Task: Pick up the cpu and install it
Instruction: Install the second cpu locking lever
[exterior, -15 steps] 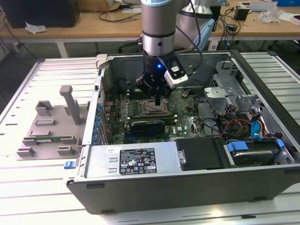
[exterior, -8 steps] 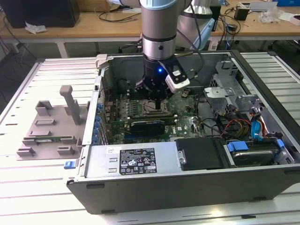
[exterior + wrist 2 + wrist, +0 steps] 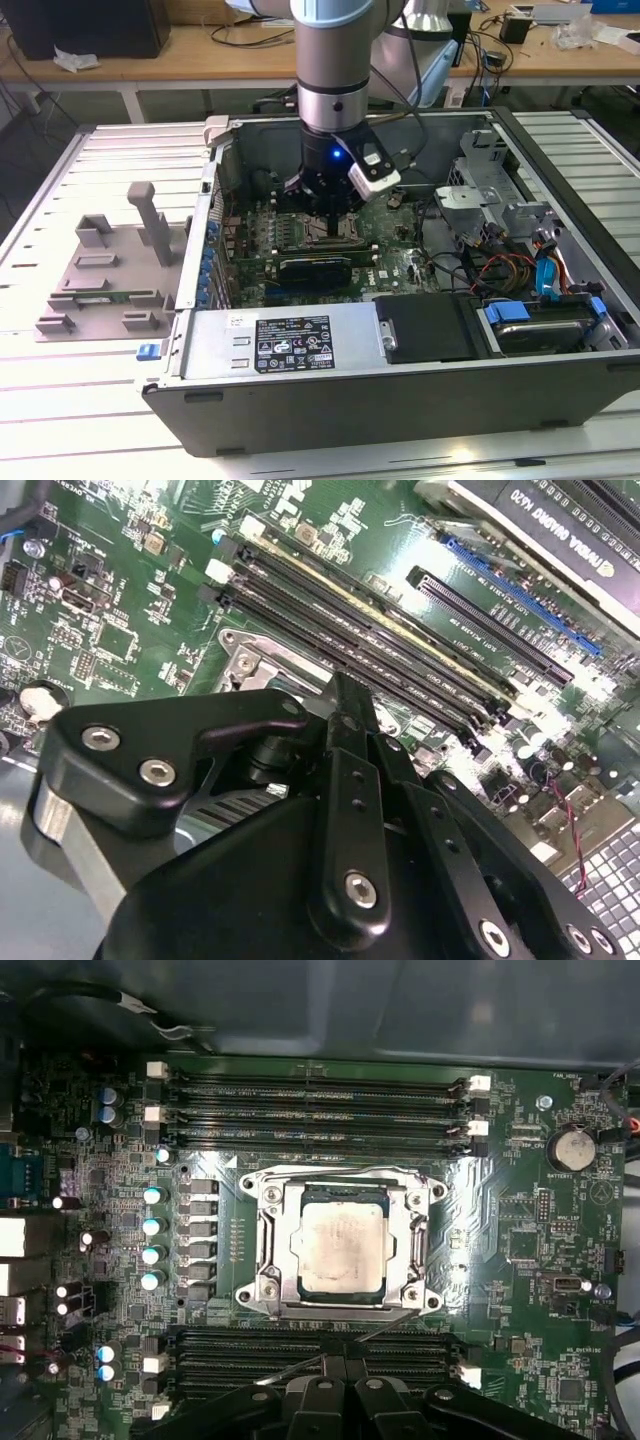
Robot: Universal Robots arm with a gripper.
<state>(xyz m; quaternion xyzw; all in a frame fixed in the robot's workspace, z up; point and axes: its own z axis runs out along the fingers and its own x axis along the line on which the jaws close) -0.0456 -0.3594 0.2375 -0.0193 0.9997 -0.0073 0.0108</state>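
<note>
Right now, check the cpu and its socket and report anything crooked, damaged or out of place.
Nothing stands out. In the first wrist view the cpu lies flat and square inside the socket frame, edges parallel to it, with no visible damage. Its metal top looks dull and smudged. The end effector sits beside the socket, over the memory slots.

The cpu (image 3: pixel 341 1247) sits inside the socket frame (image 3: pixel 340 1248).

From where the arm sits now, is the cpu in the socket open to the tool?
Probably yes. The cpu lies bare inside the socket frame, nothing over its metal top, and the tool hangs just above the motherboard in the open case.
</note>
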